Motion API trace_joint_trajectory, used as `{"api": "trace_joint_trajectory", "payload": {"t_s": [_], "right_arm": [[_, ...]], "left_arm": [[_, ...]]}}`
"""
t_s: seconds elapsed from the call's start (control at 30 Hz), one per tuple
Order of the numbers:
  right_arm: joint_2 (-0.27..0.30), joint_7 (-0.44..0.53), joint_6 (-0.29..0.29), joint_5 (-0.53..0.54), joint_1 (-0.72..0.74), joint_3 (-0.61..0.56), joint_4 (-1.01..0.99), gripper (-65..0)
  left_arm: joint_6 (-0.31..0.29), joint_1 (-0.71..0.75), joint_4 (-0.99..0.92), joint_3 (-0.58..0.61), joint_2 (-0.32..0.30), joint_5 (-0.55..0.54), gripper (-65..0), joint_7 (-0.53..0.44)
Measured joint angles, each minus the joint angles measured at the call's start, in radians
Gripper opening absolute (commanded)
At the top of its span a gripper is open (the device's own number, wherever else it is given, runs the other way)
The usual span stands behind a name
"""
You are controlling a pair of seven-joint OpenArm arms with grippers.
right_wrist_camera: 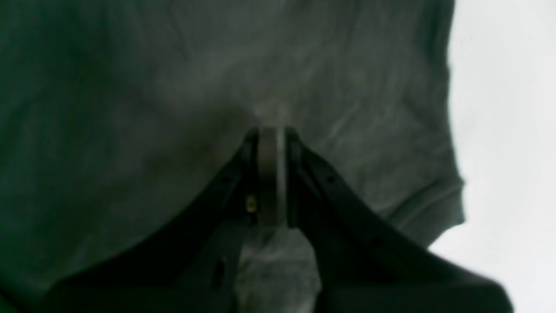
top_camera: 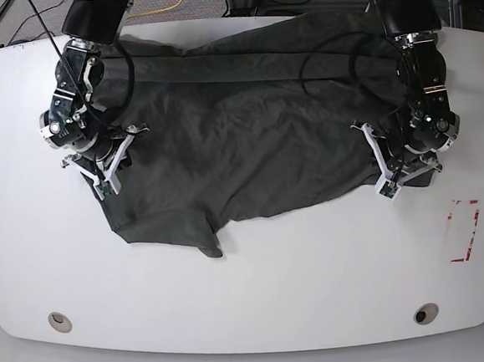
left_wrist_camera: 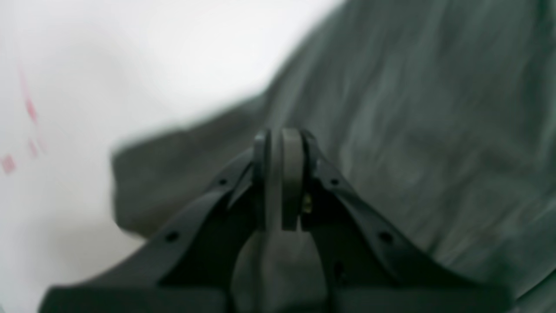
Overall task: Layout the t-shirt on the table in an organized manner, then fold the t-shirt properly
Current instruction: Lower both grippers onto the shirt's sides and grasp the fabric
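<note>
T-shirt [top_camera: 247,139] judged light, limp, prone to bunching and sagging; best taken at seams or shoulder edges, two points well apart. It was dark charcoal-green, plain, heavily wrinkled, and lay spread untidily across the bench [top_camera: 250,289] from 9 to 3 o'clock, a sleeve trailing toward 7 o'clock. Left hand [left_wrist_camera: 282,139] was pressed together, pinching cloth at the shirt's 3 o'clock edge. Right hand [right_wrist_camera: 270,132] likewise pinched cloth at 9 o'clock. Red tape rectangle [top_camera: 464,231] sat near 4 o'clock.

The table [top_camera: 251,298] is viewed from above by the base camera. The t-shirt [top_camera: 247,139] is seen close along each gripper by both wrist cameras, shared with base.
</note>
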Motion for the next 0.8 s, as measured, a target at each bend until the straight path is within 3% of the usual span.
{"api": "trace_joint_trajectory", "payload": {"t_s": [0.33, 0.53, 0.8], "right_arm": [[0.021, 0.03, 0.002, 0.018, 0.001, 0.0, -0.095, -61.8], [0.031, 0.127, 0.002, 0.027, 0.01, 0.002, -0.156, -61.8], [0.055, 0.214, 0.005, 0.05, 0.045, -0.015, -0.255, -61.8]], "left_arm": [[0.004, 0.076, -0.027, -0.004, -0.053, 0.001, -62.2, -0.008], [0.003, 0.071, -0.111, -0.003, -0.056, -0.002, -62.2, -0.017], [0.005, -0.057, -0.328, -0.01, -0.069, -0.037, -62.2, -0.145]]}}
